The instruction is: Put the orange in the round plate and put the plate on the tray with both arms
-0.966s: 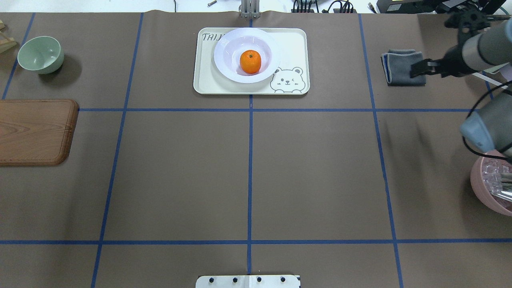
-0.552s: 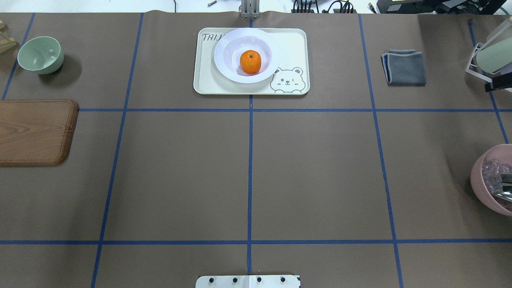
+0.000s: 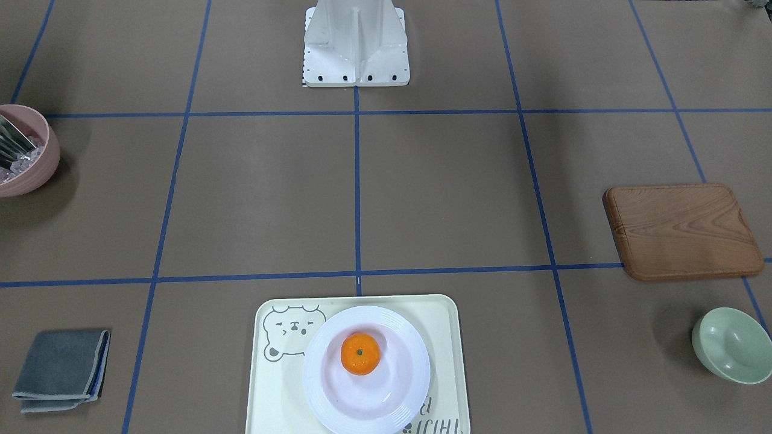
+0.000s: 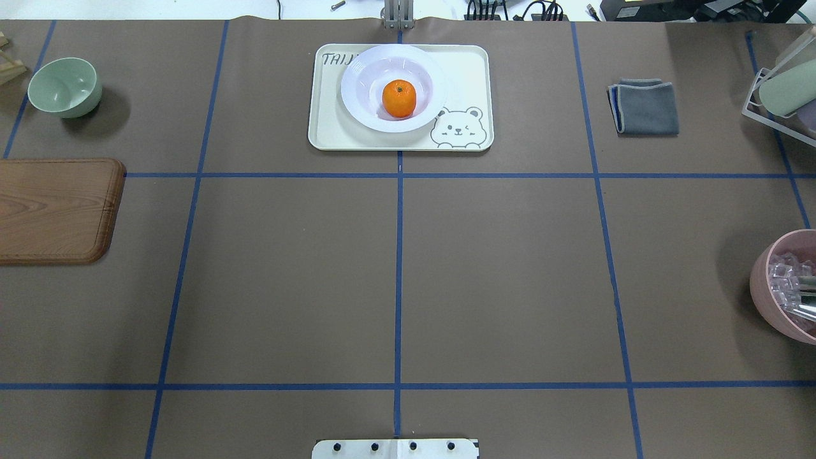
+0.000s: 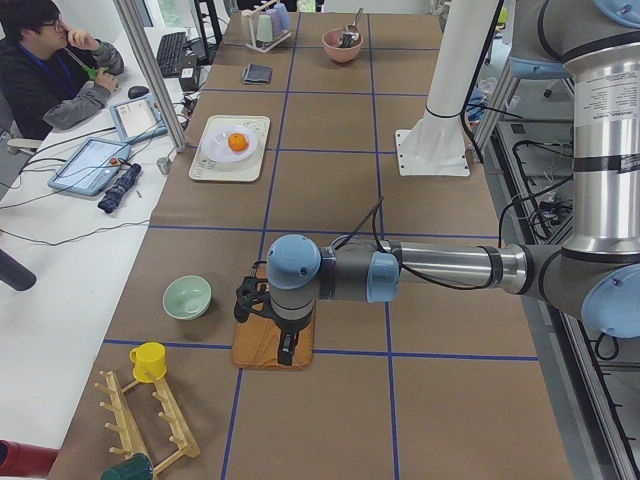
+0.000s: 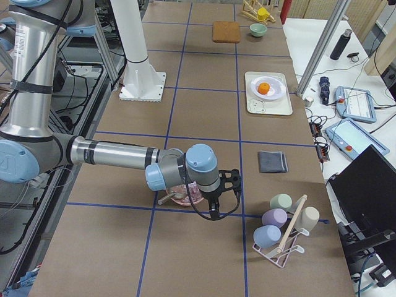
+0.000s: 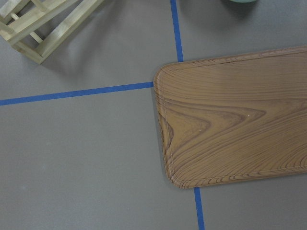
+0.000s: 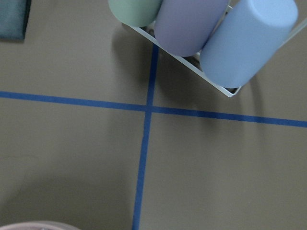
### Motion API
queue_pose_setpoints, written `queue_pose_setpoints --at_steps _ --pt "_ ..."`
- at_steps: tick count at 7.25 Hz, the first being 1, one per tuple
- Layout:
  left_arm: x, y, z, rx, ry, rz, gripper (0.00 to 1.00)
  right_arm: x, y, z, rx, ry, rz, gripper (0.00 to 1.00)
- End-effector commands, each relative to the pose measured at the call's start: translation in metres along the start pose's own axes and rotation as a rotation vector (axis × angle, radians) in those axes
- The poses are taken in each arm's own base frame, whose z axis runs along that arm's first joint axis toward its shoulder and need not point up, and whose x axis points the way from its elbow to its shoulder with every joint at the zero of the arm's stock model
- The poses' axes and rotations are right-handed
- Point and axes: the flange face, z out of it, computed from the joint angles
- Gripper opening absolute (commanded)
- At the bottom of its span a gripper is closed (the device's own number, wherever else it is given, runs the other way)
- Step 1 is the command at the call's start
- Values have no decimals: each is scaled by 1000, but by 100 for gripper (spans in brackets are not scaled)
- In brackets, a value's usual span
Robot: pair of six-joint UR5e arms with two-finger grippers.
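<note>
From the front-facing camera, the tray (image 3: 271, 392) sits at the table's operator edge. The round plate (image 3: 377, 395) rests on it and the orange (image 3: 360, 354) lies loose in the plate's well, so the task reads as done. No arm shows in this view. The wooden board (image 3: 684, 232) and green bowl (image 3: 727, 345) are well apart from the tray on one side, the grey cloth (image 3: 60, 369) and pink bowl (image 3: 24, 150) on the other. The overhead camera shows the plate set toward the tray's lettered end, covering part of the lettering, with its rim right at the tray's far long edge. If the rim is riding up on the tray's lip there, the plate may sit slightly tilted, and any jolt to the table could rock it or roll the orange. From the left end of the table, the left gripper (image 5: 287, 350) hangs over the wooden board, far from the tray, and its jaws stand wide open. From the right end, the right gripper (image 6: 213, 211) hangs by the pink bowl, also far from the tray, and it is wide open too. The left wrist camera looks down on the board and a corner of a wooden rack, with no fingers in frame. The right wrist camera shows pastel cups in a wire rack, bare table, a corner of the grey cloth and the pink bowl's rim. The main risk is an arm lowering or swinging from here, which could strike the board, the bowl or the cups.
</note>
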Motion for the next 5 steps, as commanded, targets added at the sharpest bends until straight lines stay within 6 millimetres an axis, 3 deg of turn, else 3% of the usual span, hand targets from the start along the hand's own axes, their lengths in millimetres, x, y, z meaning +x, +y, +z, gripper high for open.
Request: queue_pose_setpoints --at_steps 1,3,5 --pt "0 8 8 -3 111 -31 99 13 -14 -8 -99 34 -93 100" --pt "2 1 5 3 119 -31 99 4 -19 -11 -110 -35 -98 100" --pt "8 -12 0 -79 120 -114 99 7 -12 -5 -116 -63 -84 100"
